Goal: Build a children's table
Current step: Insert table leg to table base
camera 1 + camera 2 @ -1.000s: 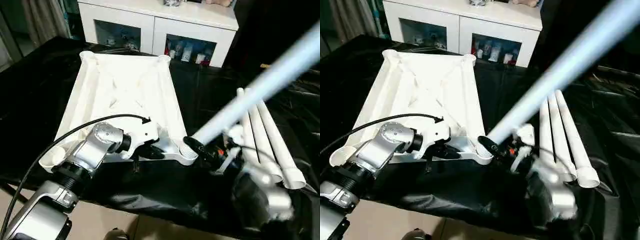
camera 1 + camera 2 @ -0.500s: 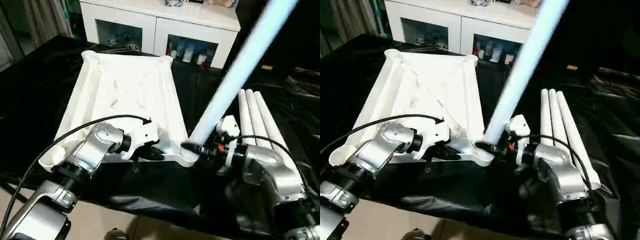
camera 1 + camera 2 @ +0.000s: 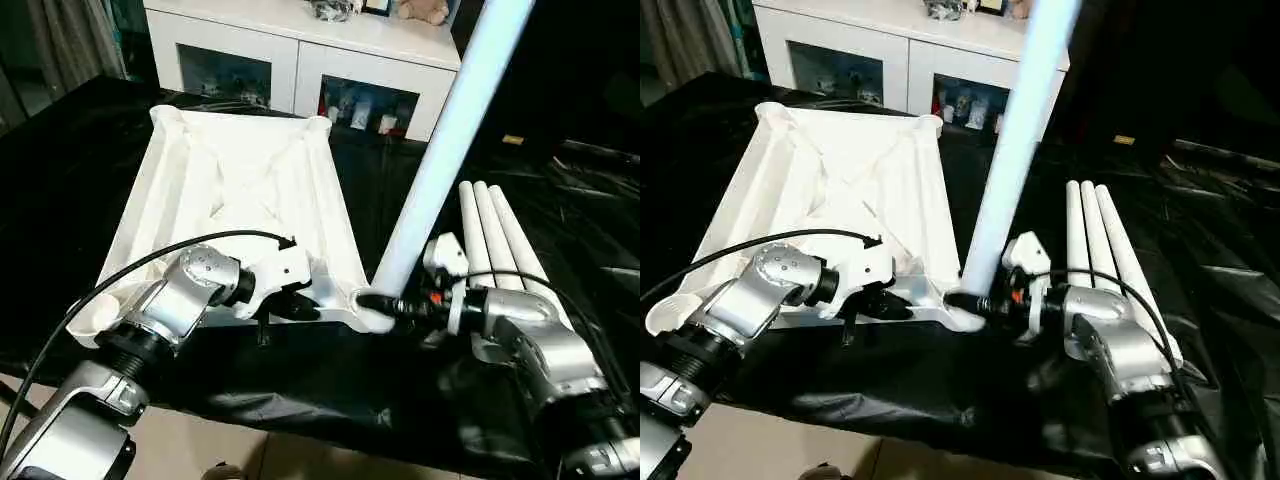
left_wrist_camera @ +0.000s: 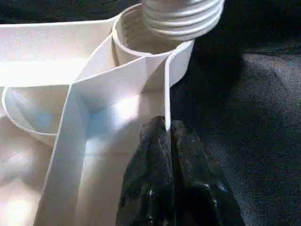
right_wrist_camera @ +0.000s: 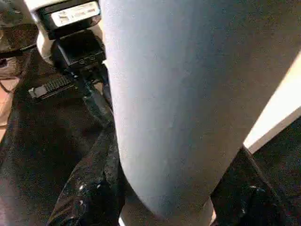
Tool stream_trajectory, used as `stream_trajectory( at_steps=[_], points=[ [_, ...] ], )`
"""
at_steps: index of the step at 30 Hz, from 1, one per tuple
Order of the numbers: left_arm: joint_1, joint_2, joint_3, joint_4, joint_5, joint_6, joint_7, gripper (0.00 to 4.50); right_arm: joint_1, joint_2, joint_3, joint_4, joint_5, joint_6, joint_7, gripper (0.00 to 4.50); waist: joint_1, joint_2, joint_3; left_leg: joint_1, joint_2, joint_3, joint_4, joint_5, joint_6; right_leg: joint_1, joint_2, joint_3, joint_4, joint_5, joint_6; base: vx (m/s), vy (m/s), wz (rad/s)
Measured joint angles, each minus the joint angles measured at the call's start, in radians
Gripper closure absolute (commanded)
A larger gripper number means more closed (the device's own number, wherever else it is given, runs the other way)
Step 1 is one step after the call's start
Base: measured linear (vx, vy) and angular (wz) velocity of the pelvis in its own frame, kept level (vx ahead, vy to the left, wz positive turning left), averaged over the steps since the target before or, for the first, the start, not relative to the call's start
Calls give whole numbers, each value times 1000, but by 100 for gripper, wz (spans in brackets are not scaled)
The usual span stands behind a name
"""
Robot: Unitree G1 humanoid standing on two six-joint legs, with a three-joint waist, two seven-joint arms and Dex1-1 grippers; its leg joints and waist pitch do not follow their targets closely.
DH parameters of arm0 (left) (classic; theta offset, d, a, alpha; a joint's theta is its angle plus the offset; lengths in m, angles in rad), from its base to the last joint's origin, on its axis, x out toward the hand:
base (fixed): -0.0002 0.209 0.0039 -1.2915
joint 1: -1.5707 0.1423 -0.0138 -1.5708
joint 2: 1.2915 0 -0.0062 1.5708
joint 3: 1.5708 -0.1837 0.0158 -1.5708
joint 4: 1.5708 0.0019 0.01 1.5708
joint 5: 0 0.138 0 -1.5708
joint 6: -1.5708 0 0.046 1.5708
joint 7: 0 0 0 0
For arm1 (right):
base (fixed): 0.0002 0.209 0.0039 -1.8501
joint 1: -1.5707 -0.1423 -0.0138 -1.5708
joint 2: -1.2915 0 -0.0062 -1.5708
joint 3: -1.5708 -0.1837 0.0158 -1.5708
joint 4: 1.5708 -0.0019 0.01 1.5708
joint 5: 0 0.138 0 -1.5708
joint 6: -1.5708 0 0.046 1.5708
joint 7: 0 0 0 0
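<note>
The children's table top (image 3: 240,190) lies underside up on the black cloth. My left gripper (image 3: 300,308) is shut on its near rim wall, black fingers (image 4: 164,155) pinching the thin wall just beside the near right corner socket (image 4: 141,42). My right gripper (image 3: 385,303) is shut on a white leg (image 3: 440,150), one finger (image 5: 89,188) on each side of the tube. The leg stands almost upright, leaning slightly right. Its threaded end (image 4: 183,16) sits at the mouth of that socket (image 3: 368,318). Three more legs (image 3: 495,240) lie side by side to the right.
A white cabinet (image 3: 300,50) with glass doors stands behind the work table. The black cloth bunches in folds at the right (image 3: 590,200). The table's front edge (image 3: 300,440) runs just below both forearms, with floor beyond.
The held leg has swung from a steep lean to the right to nearly upright over the corner socket, and the right forearm has come in closer. The left gripper has kept its hold on the rim.
</note>
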State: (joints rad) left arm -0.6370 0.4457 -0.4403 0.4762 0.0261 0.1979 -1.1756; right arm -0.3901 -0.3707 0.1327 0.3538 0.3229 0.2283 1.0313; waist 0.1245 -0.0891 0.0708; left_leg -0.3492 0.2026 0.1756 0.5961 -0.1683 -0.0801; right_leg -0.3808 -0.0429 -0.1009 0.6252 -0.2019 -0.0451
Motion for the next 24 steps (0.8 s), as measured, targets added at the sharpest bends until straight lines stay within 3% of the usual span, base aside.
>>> stream_trajectory(
  at_steps=[8,24],
  points=[
    [0,14,1,-1,8,-13,-8,450,-95,15,15,94,-38,4,-20,259,-9,0,0,0,0,0,0,0,0,0,0,0,1,0,0,0,0,0],
    [0,16,1,-1,15,-17,-8,450,-138,47,39,154,-58,10,17,259,-11,0,0,0,0,0,0,0,0,0,0,0,0,0,0,0,0,0]
  ],
)
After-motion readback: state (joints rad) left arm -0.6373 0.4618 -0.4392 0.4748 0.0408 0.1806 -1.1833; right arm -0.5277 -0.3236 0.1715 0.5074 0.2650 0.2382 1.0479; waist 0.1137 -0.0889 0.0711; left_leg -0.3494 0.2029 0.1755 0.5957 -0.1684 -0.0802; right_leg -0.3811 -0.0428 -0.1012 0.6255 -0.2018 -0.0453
